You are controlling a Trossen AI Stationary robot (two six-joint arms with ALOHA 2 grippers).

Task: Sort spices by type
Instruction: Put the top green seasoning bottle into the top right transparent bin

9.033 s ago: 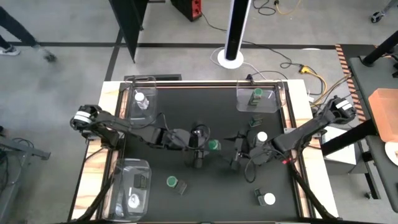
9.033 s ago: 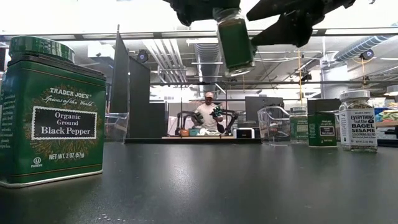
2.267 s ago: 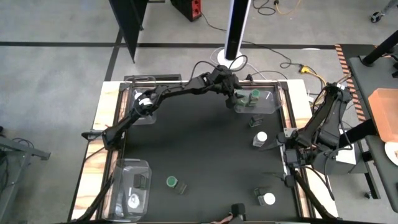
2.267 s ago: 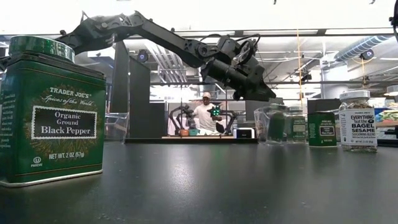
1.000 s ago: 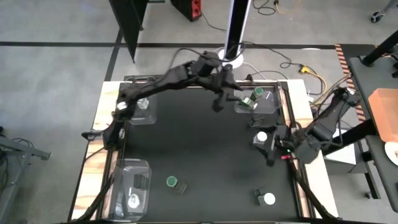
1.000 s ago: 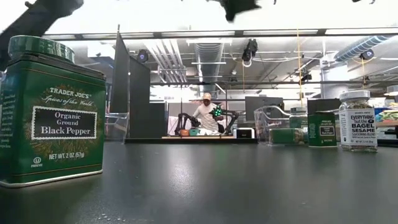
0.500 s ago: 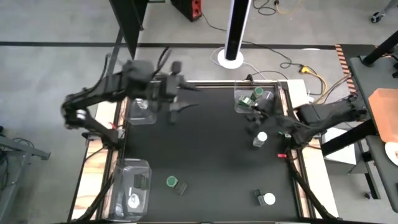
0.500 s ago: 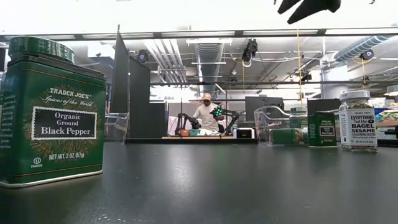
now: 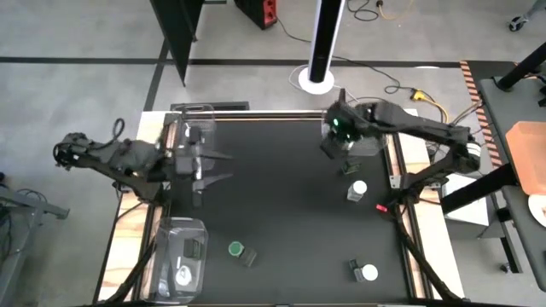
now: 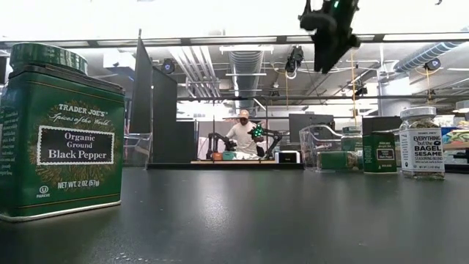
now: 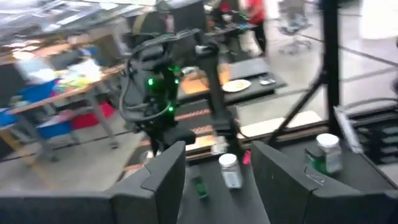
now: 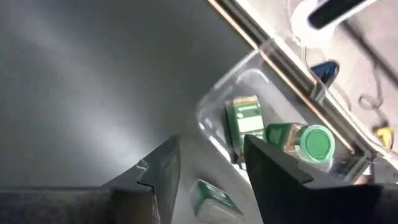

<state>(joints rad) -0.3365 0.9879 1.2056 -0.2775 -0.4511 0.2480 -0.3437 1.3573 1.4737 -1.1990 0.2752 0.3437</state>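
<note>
— Both arms have swung: left gripper (image 9: 203, 166) back beside the left rear tray (image 9: 194, 141), right gripper (image 9: 333, 141) over the right rear tray (image 12: 217, 121).

— Contents?

— 2 green spices (image 12: 245, 124) there. Both claws spread, empty. White-lidded jar (image 9: 358, 189) on the mat.

A clear tray (image 9: 181, 264) sits at the black table's (image 9: 281, 213) near-left corner; a person (image 10: 242, 136) stands far behind.

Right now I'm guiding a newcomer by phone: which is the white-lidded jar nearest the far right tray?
Start at the clear tray in the table's far right corner. Just nearer stands a green tin, then the white-lidded jar, upright, like the other near the front edge.
</note>
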